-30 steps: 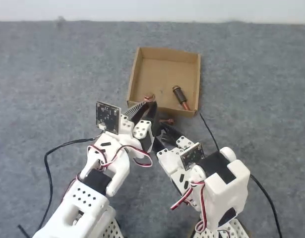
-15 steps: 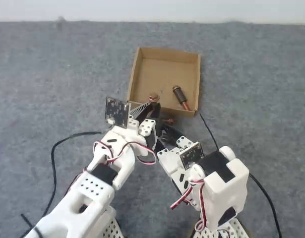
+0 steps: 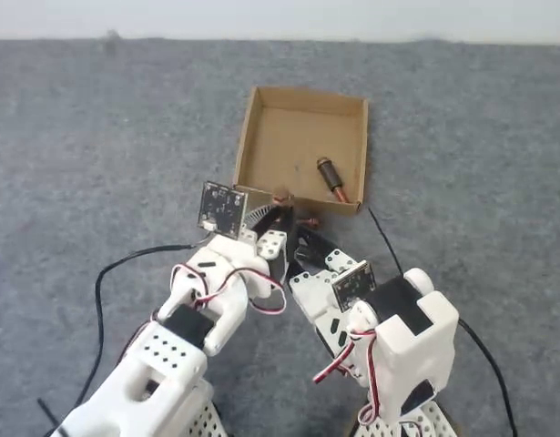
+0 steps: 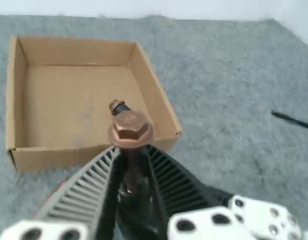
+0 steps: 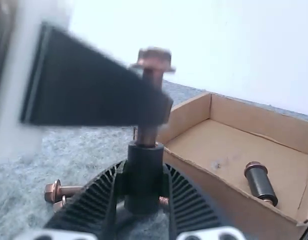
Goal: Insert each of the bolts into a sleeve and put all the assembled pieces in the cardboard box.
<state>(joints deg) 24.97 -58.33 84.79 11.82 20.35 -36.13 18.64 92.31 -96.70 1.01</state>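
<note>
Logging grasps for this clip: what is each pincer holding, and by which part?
The left pincer holds the bolt by its shank, under the hex head; the right pincer holds the black sleeve around its body.

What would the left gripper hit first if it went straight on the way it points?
Probably the near wall of the cardboard box, just past the bolt the left gripper holds; depth is unclear.

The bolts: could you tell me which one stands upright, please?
The bolt in the left gripper, head up; the loose bolts on the carpet and the assembled piece in the cardboard box lie flat.
</note>
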